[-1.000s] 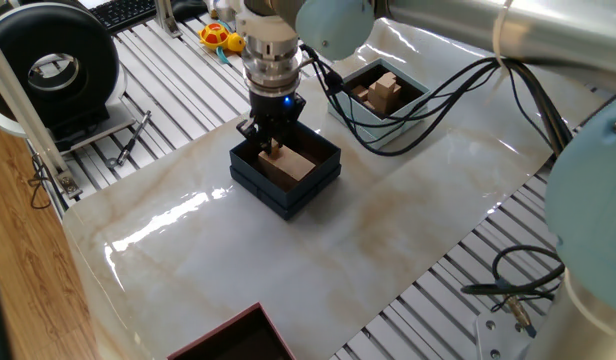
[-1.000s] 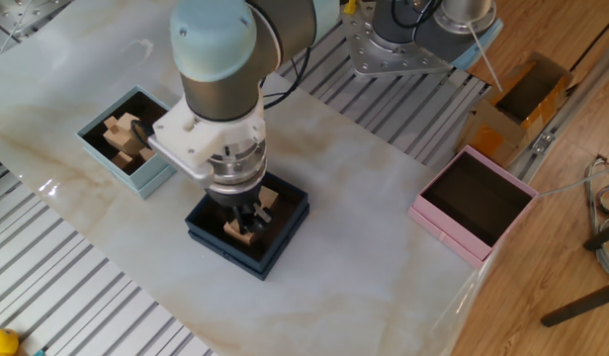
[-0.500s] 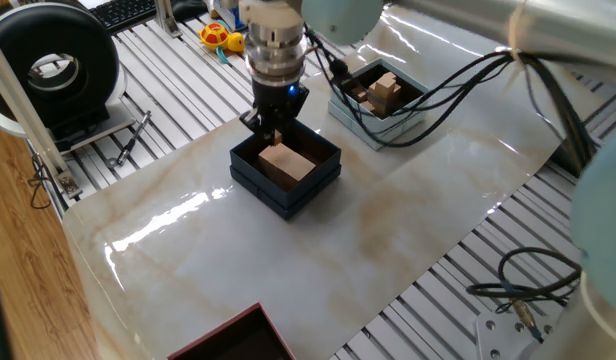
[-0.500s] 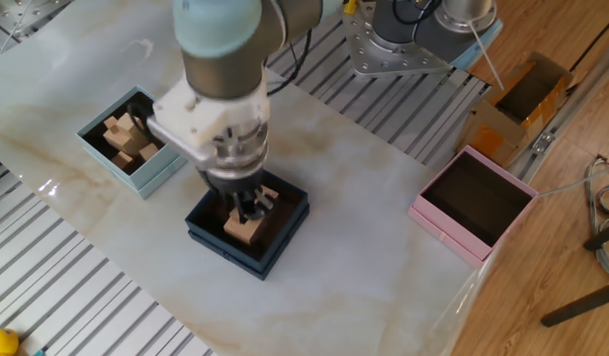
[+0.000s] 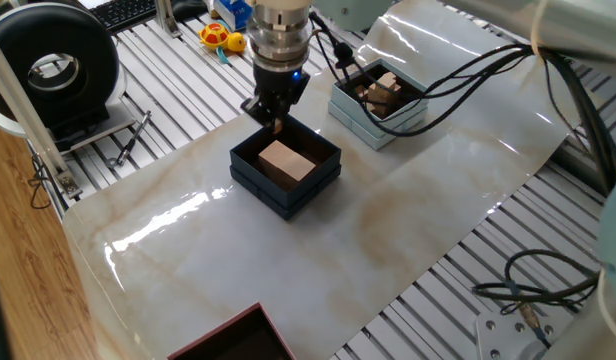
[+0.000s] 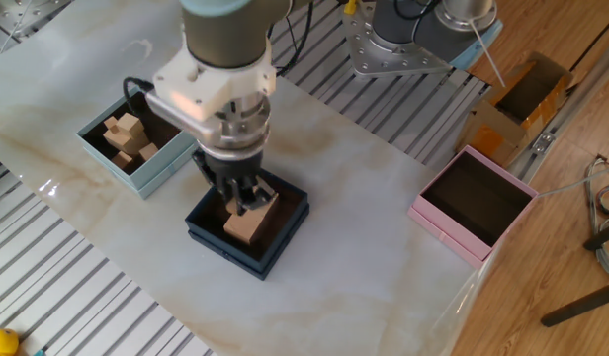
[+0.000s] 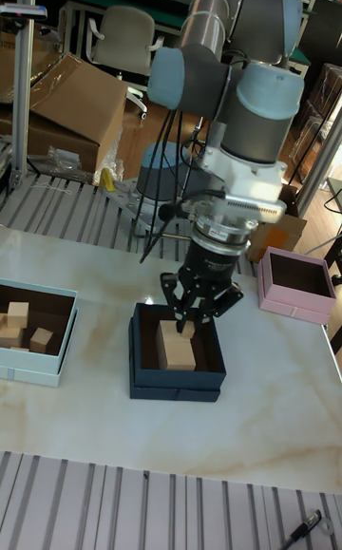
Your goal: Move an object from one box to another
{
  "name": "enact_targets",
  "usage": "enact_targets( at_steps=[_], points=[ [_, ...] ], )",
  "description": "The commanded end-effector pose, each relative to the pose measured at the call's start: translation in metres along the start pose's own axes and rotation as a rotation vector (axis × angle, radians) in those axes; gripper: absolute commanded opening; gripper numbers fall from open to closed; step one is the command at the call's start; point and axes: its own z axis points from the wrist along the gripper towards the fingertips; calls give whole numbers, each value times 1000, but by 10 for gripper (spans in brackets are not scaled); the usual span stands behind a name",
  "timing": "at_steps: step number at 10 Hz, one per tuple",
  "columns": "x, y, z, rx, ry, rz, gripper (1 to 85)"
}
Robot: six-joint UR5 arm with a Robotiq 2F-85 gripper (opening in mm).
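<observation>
My gripper (image 5: 277,122) hangs just above the dark navy-black box (image 5: 250,178), shut on the small light-brown wooden cube (image 5: 278,126). A larger flat tan block (image 5: 286,160) lies inside that box, below the fingers. The pale blue-white box (image 5: 363,118) stands beyond to the right and holds several wooden pieces. From the other side, the gripper (image 6: 245,201) is over the dark box (image 6: 216,237), and the pale box (image 6: 136,176) is to its left. In the tall view the gripper (image 7: 188,324) is poised over the tan block (image 7: 177,350) in the dark box (image 7: 176,387).
A pink box (image 6: 453,232) sits open at the table's right corner. A dark red box (image 5: 233,340) shows at the near edge. Black cables (image 5: 428,90) trail from the arm past the pale box. A yellow toy (image 5: 216,38) and a black reel (image 5: 58,65) lie off the marble top.
The gripper has risen out of the dark box with the small cube between its fingers. The tan block stays in the box.
</observation>
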Motion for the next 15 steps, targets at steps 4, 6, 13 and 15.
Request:
enact_targets(
  at_steps=[4,6,13,15],
  points=[
    [14,-48,-26,-55,-33,-36,13],
    [18,-48,-27,15,-3,101,13],
    [35,-105,-14,-74,-2,-11,13],
    [21,-82,-15,-26,-8,85,13]
  ],
)
